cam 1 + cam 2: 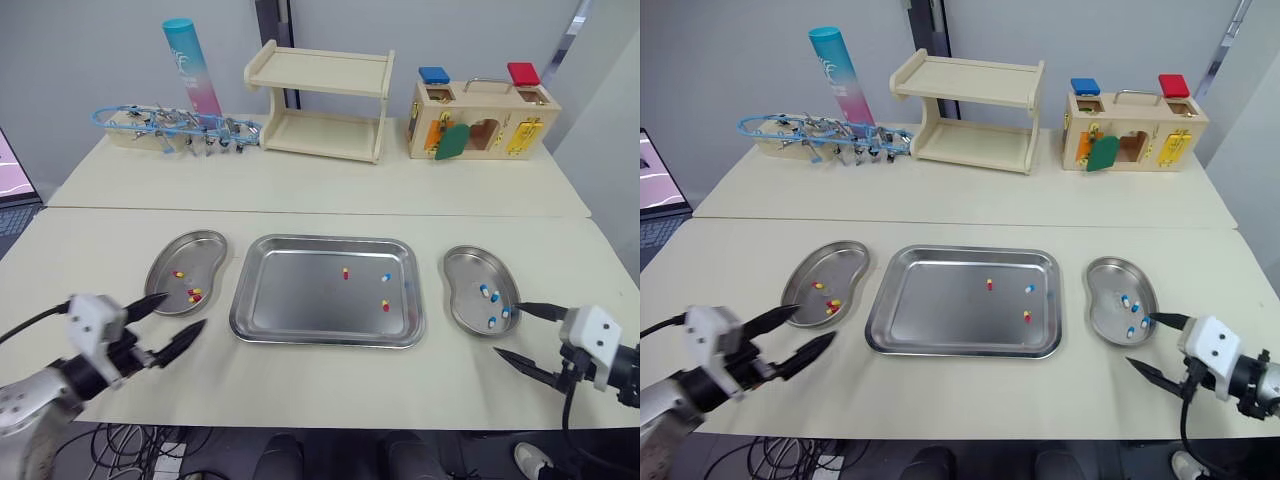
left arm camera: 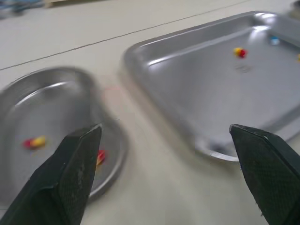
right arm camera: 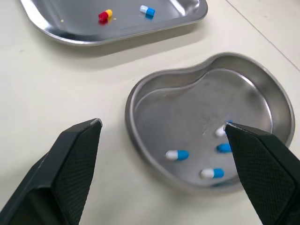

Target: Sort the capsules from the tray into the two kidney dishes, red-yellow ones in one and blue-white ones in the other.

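The steel tray (image 1: 320,340) lies in the middle of the near table and holds two red-yellow capsules (image 1: 346,272) and one blue-white capsule (image 1: 386,277). Left of it, the left kidney dish (image 1: 195,248) contains red-yellow capsules (image 1: 194,295). My left gripper (image 1: 184,311) hangs open and empty at that dish's near rim. On the other side, the right kidney dish (image 1: 465,265) holds several blue-white capsules (image 3: 177,154). Just in front of this dish's near edge my right gripper (image 1: 508,329) is open and empty too.
On the far table stand a wooden shelf (image 1: 320,100), a wooden latch box (image 1: 480,120), a blue-pink tube (image 1: 192,65) and a rack of metal tools (image 1: 175,128). A seam separates the two tables. A screen edge (image 1: 10,170) shows at the far left.
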